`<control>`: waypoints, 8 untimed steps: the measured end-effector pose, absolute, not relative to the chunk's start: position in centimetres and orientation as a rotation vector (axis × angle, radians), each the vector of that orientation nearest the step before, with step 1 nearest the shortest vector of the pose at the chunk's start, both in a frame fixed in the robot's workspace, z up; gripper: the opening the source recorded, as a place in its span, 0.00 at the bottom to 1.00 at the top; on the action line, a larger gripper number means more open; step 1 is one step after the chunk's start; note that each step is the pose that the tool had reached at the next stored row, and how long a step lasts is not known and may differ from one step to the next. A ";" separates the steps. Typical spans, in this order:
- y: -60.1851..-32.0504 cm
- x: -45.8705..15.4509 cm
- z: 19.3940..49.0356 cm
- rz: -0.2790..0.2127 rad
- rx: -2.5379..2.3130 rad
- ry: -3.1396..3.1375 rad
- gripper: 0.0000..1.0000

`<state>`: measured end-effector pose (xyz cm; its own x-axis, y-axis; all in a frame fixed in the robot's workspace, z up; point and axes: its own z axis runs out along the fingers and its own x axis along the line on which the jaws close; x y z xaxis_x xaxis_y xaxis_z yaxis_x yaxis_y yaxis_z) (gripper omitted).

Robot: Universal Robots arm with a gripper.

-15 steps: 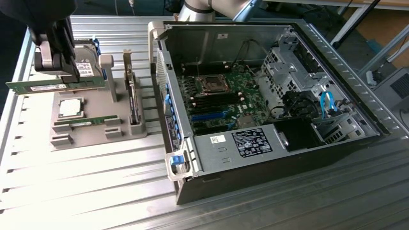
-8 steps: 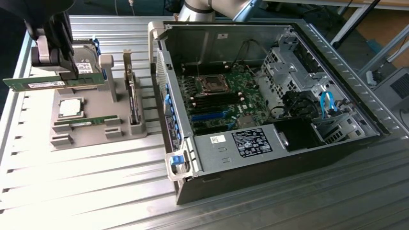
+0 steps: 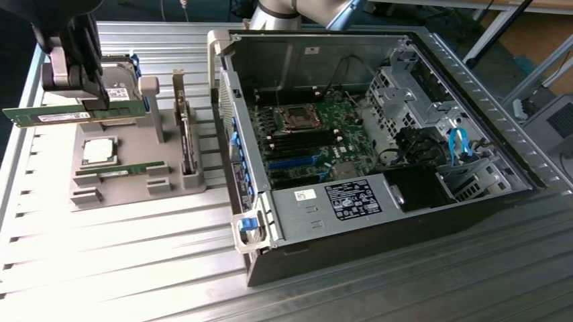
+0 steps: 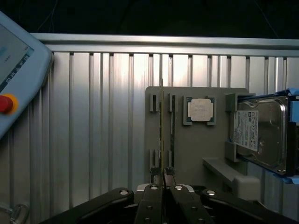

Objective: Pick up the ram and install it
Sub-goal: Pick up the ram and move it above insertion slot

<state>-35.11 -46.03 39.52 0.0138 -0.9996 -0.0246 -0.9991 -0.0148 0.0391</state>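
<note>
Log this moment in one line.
gripper | shut on slim green ram stick | held above grey parts tray | not yet installed

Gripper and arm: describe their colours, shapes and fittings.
The black gripper has angled linkage bars with round silver bolt heads and narrow dark jaws, plus a pale grey side block. The silver-grey tubular arm has rounded joints.

No luck reading anything from my end. The white strip label (image 3: 59, 116) on the ram (image 3: 31, 118), upper left of the exterior view, is too small to make out. Same for the black sticker (image 3: 358, 199) on the power supply (image 3: 309, 215) at lower middle, and the white paper label (image 4: 246, 130) on the hard drive (image 4: 271, 135) on my wrist cam. Just specks of print, no brand or number I'd swear to.
</note>
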 end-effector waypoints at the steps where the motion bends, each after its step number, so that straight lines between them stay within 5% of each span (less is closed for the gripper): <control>1: -46.0 -35.1 39.5 -0.070 2.229 -2.198 0.12; 8: -46.0 -35.1 39.6 -0.070 2.229 -2.197 0.12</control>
